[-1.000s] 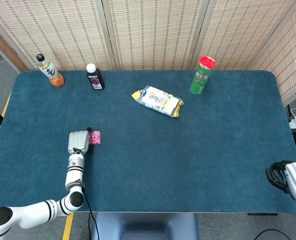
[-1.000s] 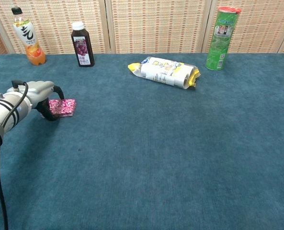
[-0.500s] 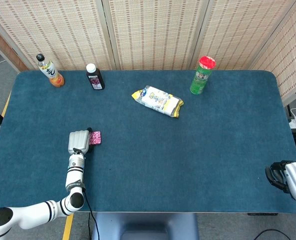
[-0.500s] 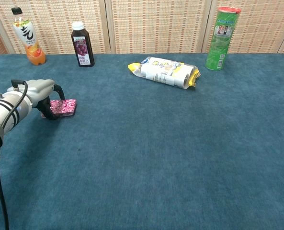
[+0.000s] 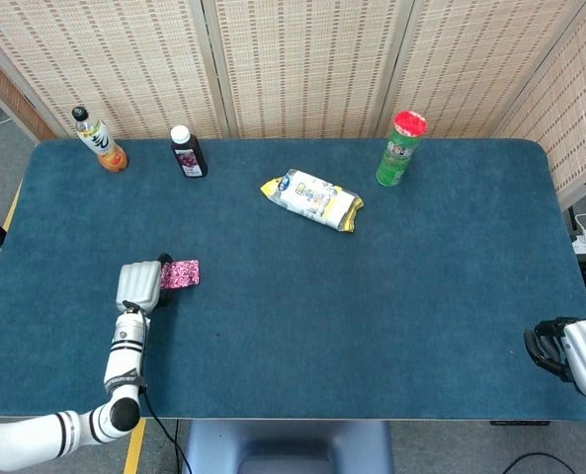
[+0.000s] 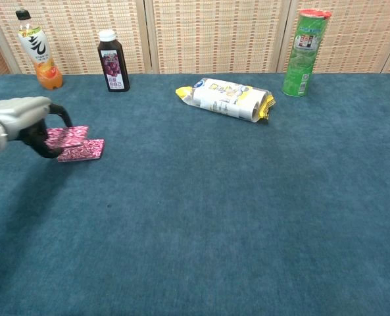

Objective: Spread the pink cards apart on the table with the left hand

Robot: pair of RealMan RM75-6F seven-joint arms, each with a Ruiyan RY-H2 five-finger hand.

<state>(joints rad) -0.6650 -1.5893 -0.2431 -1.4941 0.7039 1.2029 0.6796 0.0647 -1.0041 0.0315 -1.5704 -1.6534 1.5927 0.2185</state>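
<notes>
Where the pink cards [image 6: 75, 144] lie, toward the left side of the table [image 5: 372, 316], they show as two overlapping pieces: one flat on the cloth, one stepped out to the left and slightly raised at the fingers. Long axis runs left-right across the table, parallel to the front edge; the head view [image 5: 179, 274] shows a short pink strip stretched the same way.

Open blue cloth surrounds the cards on the right and toward the front edge. The left table edge is near, beyond the hand. Well apart at the back stand an orange-drink bottle [image 5: 99, 140] and a dark juice bottle [image 5: 187, 151]. A yellow-ended packet [image 5: 312, 198] lies near the back centre, and a green canister [image 5: 401, 148] stands to its right.

Left hand [image 6: 25, 120] sits just left of the cards, palm side down, dark fingers [image 6: 62, 116] curled over the left card's edge and touching it. The card is pinched, not only pressed. In the head view the hand [image 5: 139, 284] abuts the strip's left end.

Right hand [image 5: 569, 354] is at the table's front right edge, well apart from everything; how its fingers lie cannot be told.
</notes>
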